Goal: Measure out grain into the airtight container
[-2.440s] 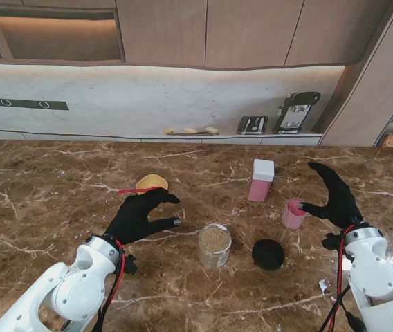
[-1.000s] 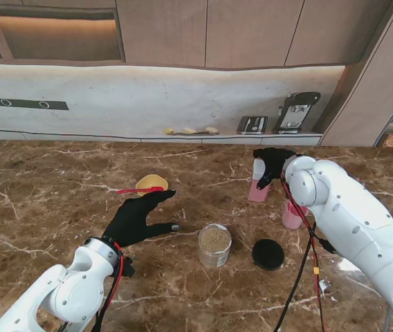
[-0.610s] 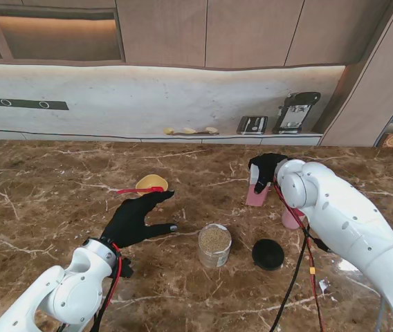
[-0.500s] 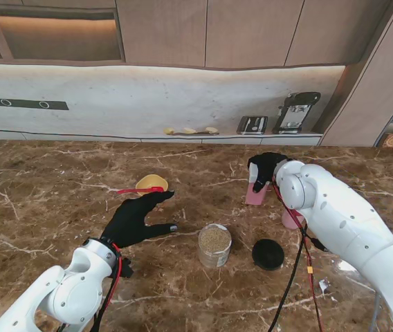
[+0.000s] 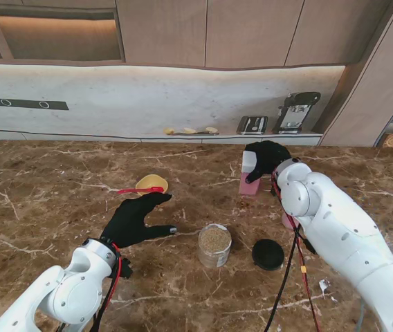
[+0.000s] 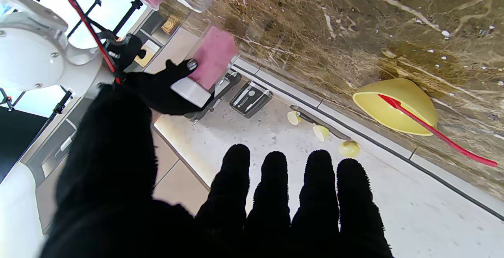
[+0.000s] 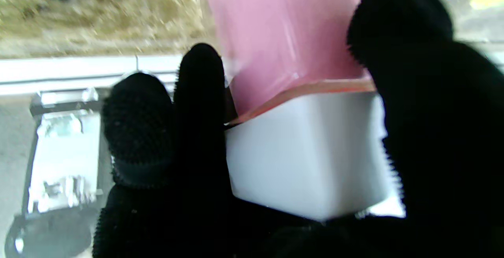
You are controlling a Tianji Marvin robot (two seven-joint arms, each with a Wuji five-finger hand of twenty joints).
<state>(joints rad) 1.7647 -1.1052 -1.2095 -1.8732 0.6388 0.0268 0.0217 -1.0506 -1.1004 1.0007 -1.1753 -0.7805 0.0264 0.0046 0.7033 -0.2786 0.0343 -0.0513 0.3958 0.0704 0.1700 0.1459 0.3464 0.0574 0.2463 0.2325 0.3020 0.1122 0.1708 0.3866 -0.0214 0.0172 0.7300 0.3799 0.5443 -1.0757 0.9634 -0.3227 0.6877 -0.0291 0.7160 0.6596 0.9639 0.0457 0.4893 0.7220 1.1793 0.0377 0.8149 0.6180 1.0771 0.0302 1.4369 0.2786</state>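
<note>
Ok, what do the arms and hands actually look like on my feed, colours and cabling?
Both arms are glossy white, rounded shells with bulbous joint housings. The left hand and right hand are five-fingered, covered in fuzzy black gloves; some fingertips show small silvery pads. A grey ring sits at the left wrist. Red and black cables run loose along each forearm to the wrist. No markings are visible.

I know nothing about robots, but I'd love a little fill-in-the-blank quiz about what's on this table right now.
1. The right hand grips the pink container by its ____ lid.
2. The open glass jar holds ____.
3. A red spoon rests in the ____ bowl.
4. The round black lid lies on the jar's ____ side.

Missing words: white; grain; yellow; right
</note>
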